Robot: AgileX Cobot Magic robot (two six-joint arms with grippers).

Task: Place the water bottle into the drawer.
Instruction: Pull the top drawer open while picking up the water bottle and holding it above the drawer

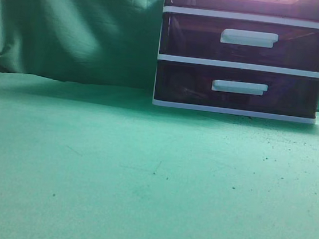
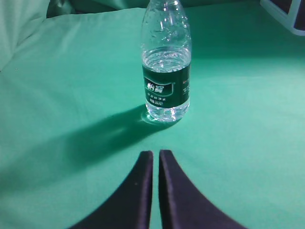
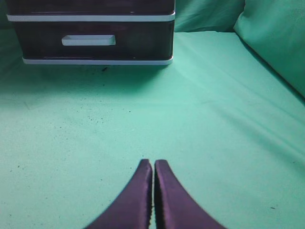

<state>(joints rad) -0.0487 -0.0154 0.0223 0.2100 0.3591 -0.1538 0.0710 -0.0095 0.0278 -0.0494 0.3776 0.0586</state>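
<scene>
A clear water bottle [image 2: 166,67] is seen standing upright on the green cloth [image 2: 62,95], up in the top middle of the frame, with its cap cut off by the top edge. It's roughly half filled with water, and a dark green label with white lettering is wrapped around the lower part. A shadow is thrown from its base toward the lower left. The left gripper [image 2: 156,160] is seen at the bottom centre, its two dark fingers pressed nearly together with just a thin slit between them, nothing held. It's kept well apart from the bottle. A white-framed corner of something [image 2: 286,14] is poking in at the upper right.
</scene>
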